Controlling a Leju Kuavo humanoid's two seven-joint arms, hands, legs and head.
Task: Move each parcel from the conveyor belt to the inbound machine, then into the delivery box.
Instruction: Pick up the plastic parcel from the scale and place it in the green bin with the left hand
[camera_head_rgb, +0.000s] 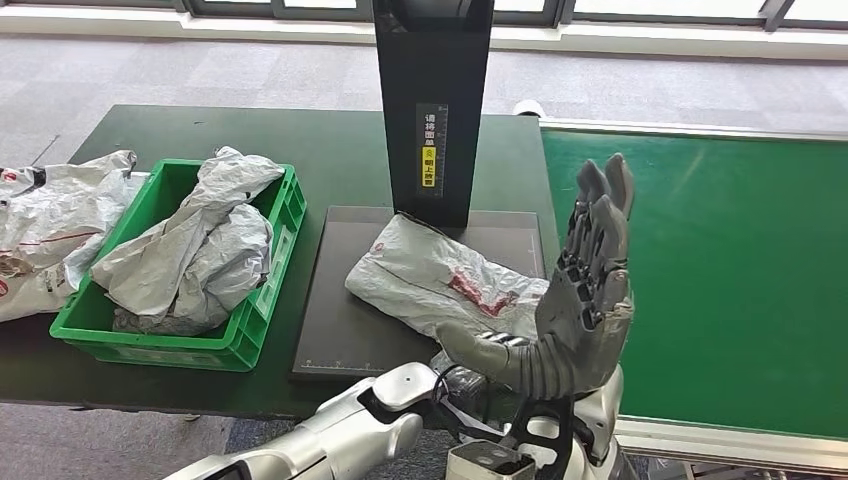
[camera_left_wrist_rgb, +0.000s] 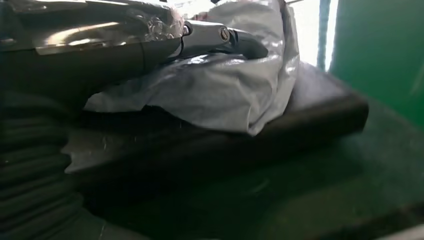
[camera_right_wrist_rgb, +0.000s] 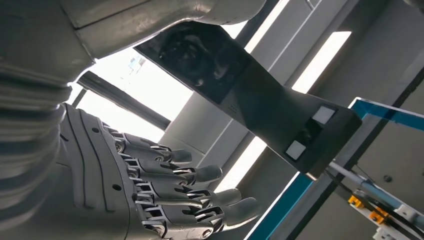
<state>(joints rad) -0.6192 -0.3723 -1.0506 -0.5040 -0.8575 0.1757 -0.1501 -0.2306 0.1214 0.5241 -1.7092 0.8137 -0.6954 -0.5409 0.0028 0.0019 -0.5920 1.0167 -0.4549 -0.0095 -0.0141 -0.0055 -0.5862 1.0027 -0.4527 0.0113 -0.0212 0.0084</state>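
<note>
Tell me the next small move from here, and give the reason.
Probably lift the parcel with the left hand, which is open at its edge, and carry it toward the green bin. It already lies on the inbound machine's plate, and the right hand is raised, holding nothing.

Parcel (camera_head_rgb: 440, 275) on inbound machine (camera_head_rgb: 340, 330), mid counter (camera_head_rgb: 120, 130).
Delivery box (camera_head_rgb: 255, 320) left of it holding parcels; conveyor belt (camera_head_rgb: 740, 270) right.

Green belt (camera_head_rgb: 720, 270) bare, open for a pass. Right hand (camera_head_rgb: 585, 300) raised upright at its near edge, beside the parcel (camera_head_rgb: 440, 280). Black post (camera_head_rgb: 433, 100) blocks behind the parcel. Bin (camera_head_rgb: 270, 270) heaped with bags; more bags (camera_head_rgb: 45, 230) crowd the tabletop (camera_head_rgb: 330, 150) at far left.
</note>
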